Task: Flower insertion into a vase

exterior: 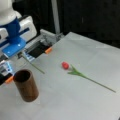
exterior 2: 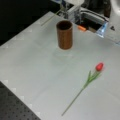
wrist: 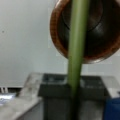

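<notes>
Gripper (exterior: 25, 55) at front view's left, tilted sideways, jaws clamped on thin stem (wrist: 76, 55).

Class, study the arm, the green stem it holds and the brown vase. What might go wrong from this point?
1. The gripper holds a thin green stem tilted, its free end in the air above the table; it might bend or slip.
2. In the wrist view the stem crosses the vase's rim; it could catch there and tip the vase.
3. The red tulip lies flat nearby and might get swept.
</notes>
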